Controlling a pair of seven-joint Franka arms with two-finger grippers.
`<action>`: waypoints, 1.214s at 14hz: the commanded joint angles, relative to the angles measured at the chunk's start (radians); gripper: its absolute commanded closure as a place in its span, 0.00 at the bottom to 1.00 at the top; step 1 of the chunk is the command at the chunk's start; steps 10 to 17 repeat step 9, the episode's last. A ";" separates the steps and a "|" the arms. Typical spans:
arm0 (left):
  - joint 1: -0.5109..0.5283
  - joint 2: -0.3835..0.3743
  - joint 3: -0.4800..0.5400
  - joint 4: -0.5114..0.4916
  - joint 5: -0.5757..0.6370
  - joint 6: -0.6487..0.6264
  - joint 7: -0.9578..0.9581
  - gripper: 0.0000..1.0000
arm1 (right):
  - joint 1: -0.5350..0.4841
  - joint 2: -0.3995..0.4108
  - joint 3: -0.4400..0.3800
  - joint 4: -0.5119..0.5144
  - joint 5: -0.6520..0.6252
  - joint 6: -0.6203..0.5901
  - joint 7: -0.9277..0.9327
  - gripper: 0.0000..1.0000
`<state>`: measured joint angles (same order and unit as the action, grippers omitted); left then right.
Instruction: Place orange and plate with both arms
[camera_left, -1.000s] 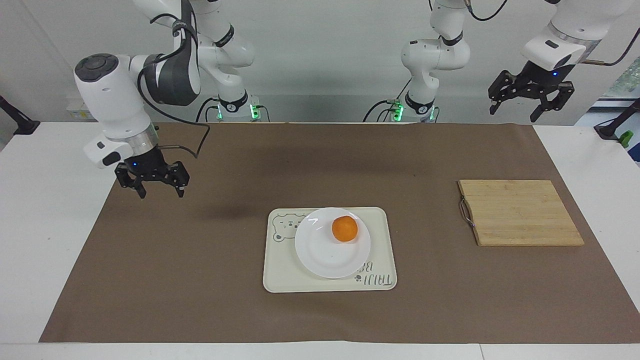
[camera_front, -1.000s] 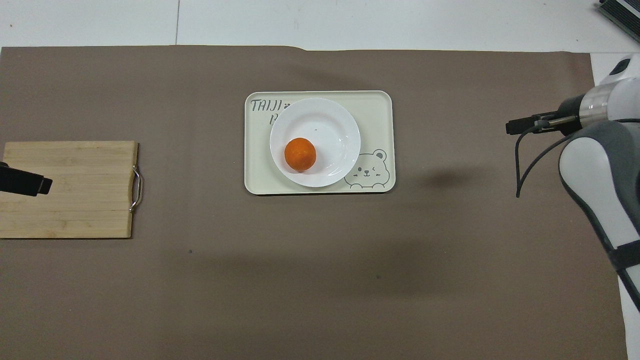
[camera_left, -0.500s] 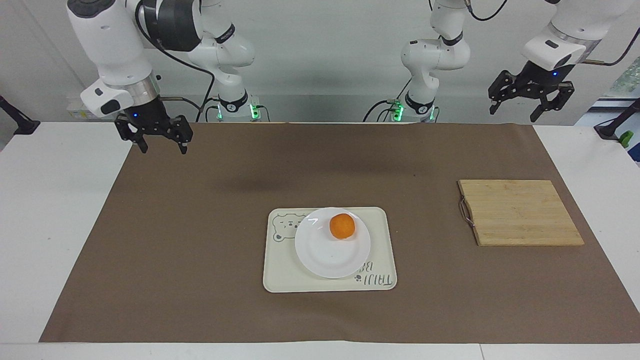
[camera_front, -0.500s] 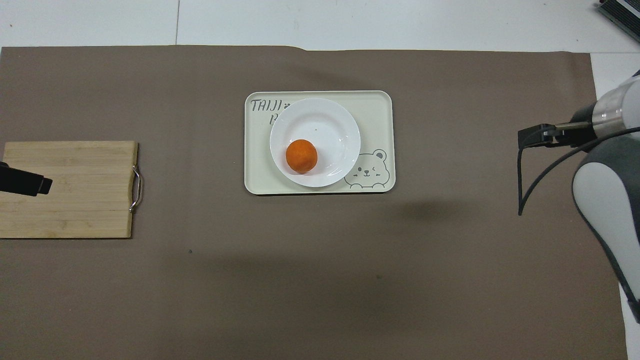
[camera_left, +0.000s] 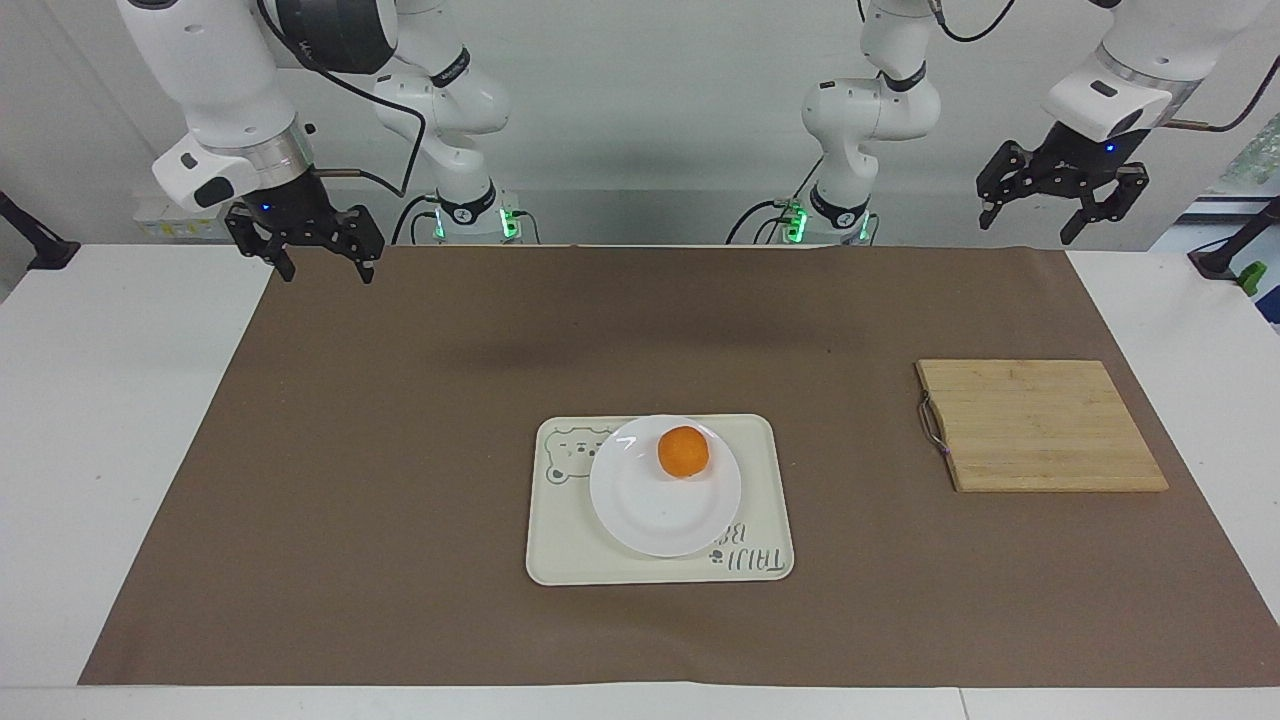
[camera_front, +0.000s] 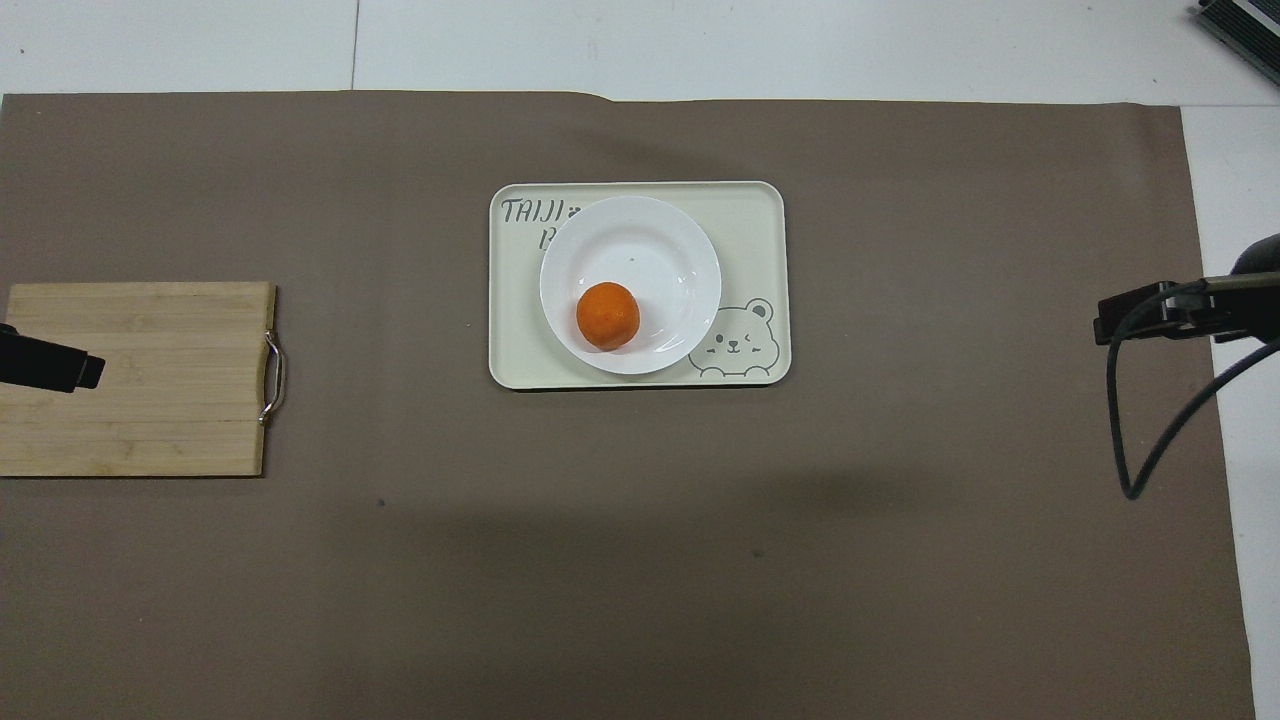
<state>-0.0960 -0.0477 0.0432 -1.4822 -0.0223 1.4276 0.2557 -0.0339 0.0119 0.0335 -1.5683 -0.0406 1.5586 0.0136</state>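
The orange (camera_left: 683, 451) (camera_front: 608, 315) lies on the white plate (camera_left: 650, 512) (camera_front: 640, 240), on the part of the plate nearer the robots. The plate rests on a cream tray at the middle of the mat. My right gripper (camera_left: 328, 272) hangs open and empty in the air over the mat's edge at the right arm's end. High above the table edge at the left arm's end, my left gripper (camera_left: 1028, 228) is open too, with nothing in it. Neither gripper is close to the plate.
The cream tray (camera_left: 565, 562) (camera_front: 762, 212) has a bear drawing and lettering. A wooden cutting board (camera_left: 1040, 425) (camera_front: 140, 380) with a metal handle lies toward the left arm's end. A brown mat (camera_left: 400, 480) covers the white table.
My right gripper has risen higher over the mat and drawn back toward the robots. The orange has rolled slightly on the plate. The left arm has stayed still.
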 joint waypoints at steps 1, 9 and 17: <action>0.012 -0.021 -0.006 -0.023 0.010 -0.001 0.014 0.00 | -0.012 0.000 0.008 0.004 0.024 -0.015 0.022 0.00; 0.012 -0.021 -0.006 -0.023 0.010 -0.003 0.014 0.00 | -0.012 0.000 0.009 0.004 0.024 -0.020 0.019 0.00; 0.012 -0.021 -0.006 -0.023 0.010 -0.003 0.014 0.00 | -0.012 0.000 0.009 0.004 0.024 -0.020 0.019 0.00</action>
